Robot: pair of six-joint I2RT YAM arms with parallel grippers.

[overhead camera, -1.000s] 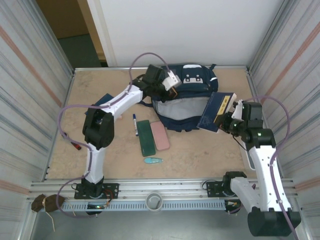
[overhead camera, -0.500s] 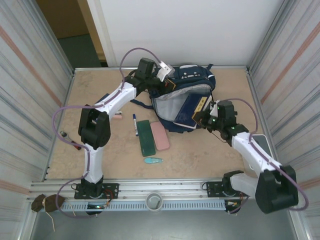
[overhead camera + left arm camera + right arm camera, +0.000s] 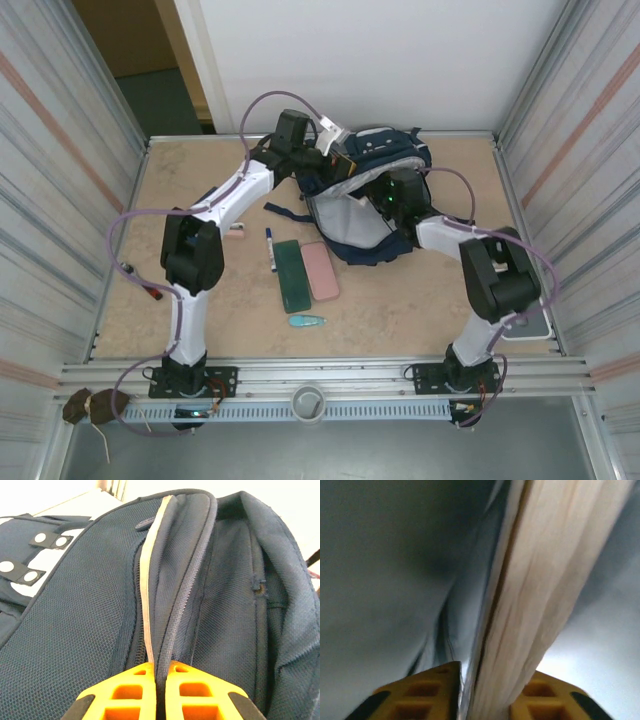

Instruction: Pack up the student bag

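Note:
The student bag, navy blue with white label patches, lies at the back middle of the table with its mouth open toward me and its grey lining showing. My left gripper is shut on the bag's zipper rim and holds it up; in the left wrist view the orange fingertips pinch that rim. My right gripper reaches into the bag's mouth. Inside, a book's pale page edge runs between its parted fingers, with a thin gap at the left finger.
In front of the bag lie a green case and a pink case side by side, a marker pen to their left and a small teal thing nearer me. Striped walls stand on both sides.
My right arm has swung left from the bag's right side and carried the book into the bag's mouth, and its fingers have parted. The left gripper lifted the rim slightly.

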